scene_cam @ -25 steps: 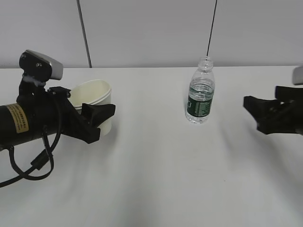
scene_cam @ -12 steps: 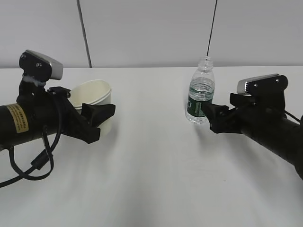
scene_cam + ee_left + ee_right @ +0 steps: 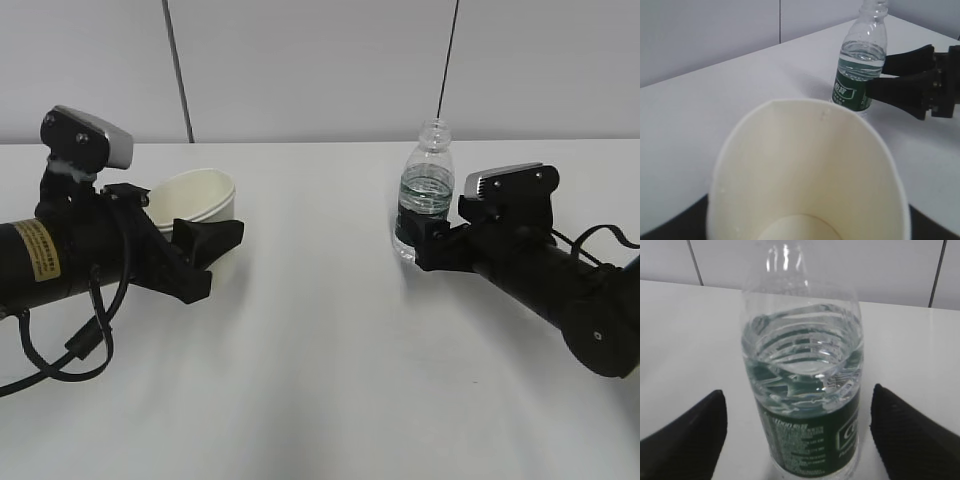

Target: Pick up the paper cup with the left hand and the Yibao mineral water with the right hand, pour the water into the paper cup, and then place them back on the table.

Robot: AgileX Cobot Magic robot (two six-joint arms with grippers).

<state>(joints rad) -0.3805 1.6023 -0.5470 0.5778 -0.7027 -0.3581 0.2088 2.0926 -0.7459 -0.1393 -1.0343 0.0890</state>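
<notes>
The cup's base hides behind the left gripper holding it; the right gripper stretches level, jaws spread either side of the bottle.

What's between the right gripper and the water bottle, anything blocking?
Nothing visible. The right hand is open with the Yibao mineral water already between its fingers, a gap showing on each side. Only bare table around the bottle.

The right end effector has advanced, its open fingers now flanking the Yibao mineral water.
</notes>
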